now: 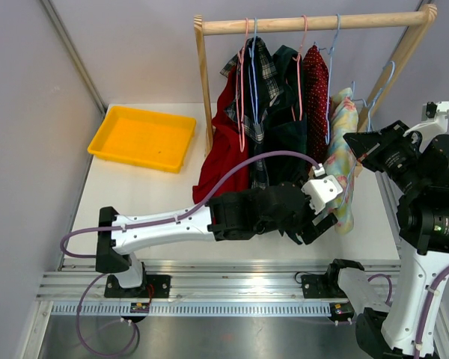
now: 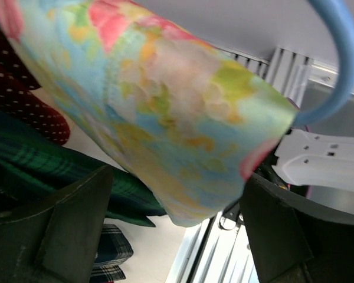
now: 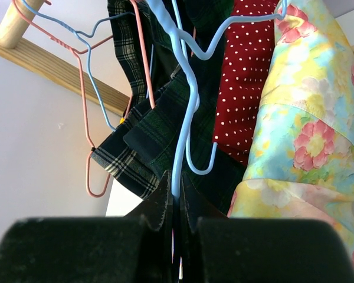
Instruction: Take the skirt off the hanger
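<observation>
The right hand (image 3: 176,201) is pinching the blue hanger (image 3: 190,106) between fully closed fingers, with the floral skirt (image 3: 307,147) hanging just to its left. The left hand (image 2: 177,230) is gaping wide, and the skirt's lower end is dangling between its fingers.

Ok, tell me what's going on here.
The right gripper is shut on the blue hanger, holding it beside the other clothes. The left gripper is open, its fingers either side of the floral skirt's lower end, not gripping yet. The skirt is still on the hanger.
</observation>
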